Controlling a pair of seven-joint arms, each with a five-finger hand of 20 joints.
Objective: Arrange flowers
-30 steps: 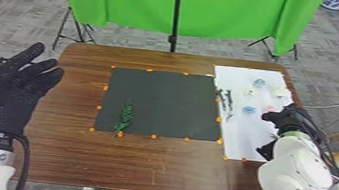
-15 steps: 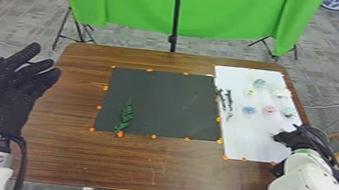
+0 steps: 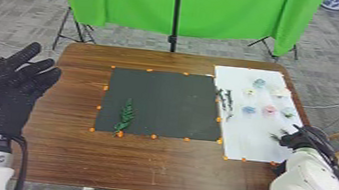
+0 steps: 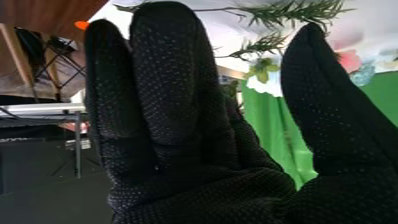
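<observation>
Head view: brown wooden tabletop [image 3: 154,167], across the middle of the frame. On same, centre: dark mat [image 3: 169,103], edged with small orange markers [image 3: 153,136]. On mat, toward its lower left: one green leafy sprig [image 3: 127,115], laid lengthwise, tip toward top of frame. Right of mat: white sheet [image 3: 249,136], also edged with orange. On sheet, upper part: blue flower [image 3: 259,83], cream flower [image 3: 249,91], white flower [image 3: 280,93]. Lower, in a loose row: second blue flower [image 3: 249,110], pink flower [image 3: 270,109], pale flower with green [image 3: 288,112]. Along sheet's left side: dark slender stems [image 3: 229,99], side by side. Lower right of frame: green needled sprigs [image 3: 278,135] on sheet, just beside right hand [image 3: 301,140]; contact impossible to tell. Left edge of frame: left hand [image 3: 7,95], open, with fingers spread, well apart from flowers. Top of frame: green curtain [image 3: 126,3], behind black pole [image 3: 176,18]. Right wrist view: right hand [image 4: 200,192], open, fingers straight, thumb well apart; needled sprigs and flowers beyond.
</observation>
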